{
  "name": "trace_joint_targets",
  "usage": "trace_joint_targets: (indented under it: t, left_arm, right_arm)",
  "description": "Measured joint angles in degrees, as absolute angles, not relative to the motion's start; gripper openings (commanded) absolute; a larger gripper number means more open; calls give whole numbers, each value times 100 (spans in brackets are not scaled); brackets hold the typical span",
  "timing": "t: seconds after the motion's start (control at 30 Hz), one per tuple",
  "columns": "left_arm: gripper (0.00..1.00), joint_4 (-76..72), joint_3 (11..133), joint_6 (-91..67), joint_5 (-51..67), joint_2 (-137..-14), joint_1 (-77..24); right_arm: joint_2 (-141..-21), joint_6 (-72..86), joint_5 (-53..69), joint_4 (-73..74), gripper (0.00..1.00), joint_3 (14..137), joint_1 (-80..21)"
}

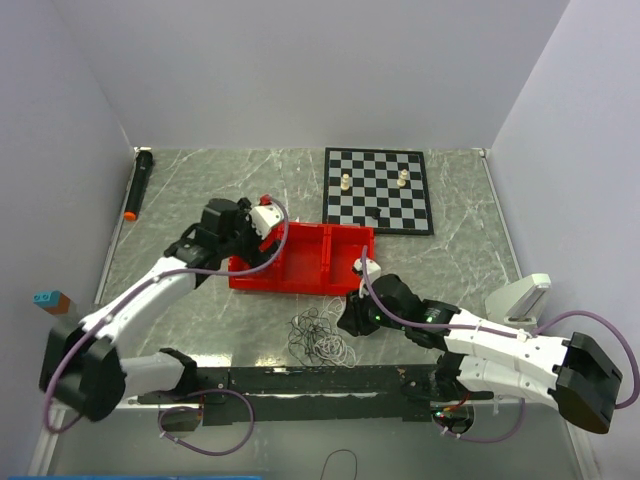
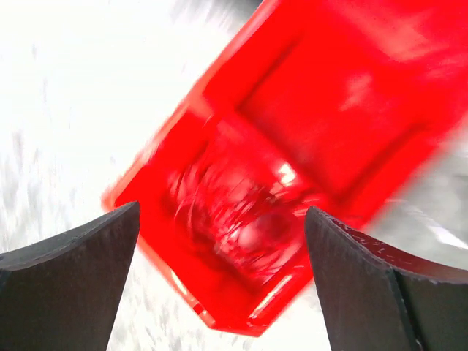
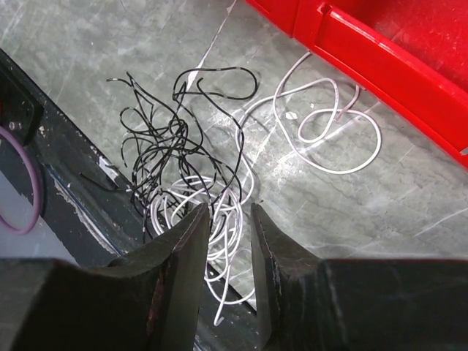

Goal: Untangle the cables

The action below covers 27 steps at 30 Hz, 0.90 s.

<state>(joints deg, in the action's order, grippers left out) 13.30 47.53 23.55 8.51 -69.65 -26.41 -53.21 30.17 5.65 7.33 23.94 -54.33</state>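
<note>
Start nearest you: the right wrist camera gives you what the top view cannot, the separate strands of the cables (image 3: 183, 168). The right gripper (image 3: 228, 213) hangs with its fingers (image 3: 179, 256) only a narrow slot apart and nothing clearly clamped. White loops (image 3: 223, 252) show through that slot right under the tips, though you cannot tell whether they touch the pads. The black strands (image 3: 157, 142) fan out to the upper left of the tips. A looser white run (image 3: 333, 131) curls toward the upper right, close beside the wall of the red tray (image 3: 387, 51). At the left of that view the black rail (image 3: 66, 197) borders the tangle closely, so room there is thin, while bare table (image 3: 409, 205) lies open to the right. From above, the cables (image 1: 322, 338) read as one small heap between the rail (image 1: 320, 380) and the tray (image 1: 300, 258), with the right gripper (image 1: 352, 318) at the heap's right side. Farther in, the left gripper (image 1: 262, 222) sits over the tray's left end. Its wrist view is blurred, but there the left gripper (image 2: 223, 212) is spread wide and empty above a compartment holding a smeared coil you cannot make out. Beyond, the chessboard (image 1: 378, 190) lies well apart from the heap.
</note>
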Motion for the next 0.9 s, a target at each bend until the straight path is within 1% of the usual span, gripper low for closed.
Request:
trace_joint_targets:
  t: [0.07, 0.13, 0.2, 0.23, 0.3, 0.4, 0.43, 0.53, 0.57, 0.83, 0.9]
  left_arm:
    - [98, 1603, 4943, 2587, 1549, -6589, -2674]
    - [99, 1949, 5096, 2891, 2108, -6259, -2941]
    - [99, 2217, 5144, 3166, 2530, -6130, -3463]
    - [98, 2362, 5116, 3297, 2755, -6141, -3791]
    - [91, 2571, 4991, 3463, 3076, -6316, -4178]
    - [82, 2897, 4869, 3588, 3304, -6838, -4329]
    - [78, 2936, 4853, 3612, 3330, -7067, -4329]
    - [60, 2941, 4768, 3658, 3330, -7456, -4320]
    - [58, 2941, 4744, 3662, 3330, -7526, -4320]
    - [58, 2921, 4742, 3717, 3452, -7854, -4405]
    - [56, 2919, 4742, 3747, 3470, -7935, -4477]
  right_arm:
    - [-5347, 3013, 593, 729, 38, 2394, -5430]
    - [-5382, 3011, 672, 727, 40, 2394, -5408]
    - [-5435, 3002, 744, 727, 42, 2394, -5402]
    - [-5465, 2995, 794, 727, 43, 2394, -5398]
    - [-5520, 2993, 880, 729, 45, 2394, -5395]
    - [-5540, 2991, 993, 725, 45, 2373, -5395]
    - [-5540, 2989, 1022, 716, 45, 2357, -5395]
    - [-5572, 2965, 1081, 716, 46, 2327, -5395]
    - [-5607, 2950, 1105, 714, 46, 2324, -5395]
    - [-5863, 2860, 1201, 676, 46, 2324, -5395]
    - [-5913, 2834, 1212, 659, 45, 2324, -5395]
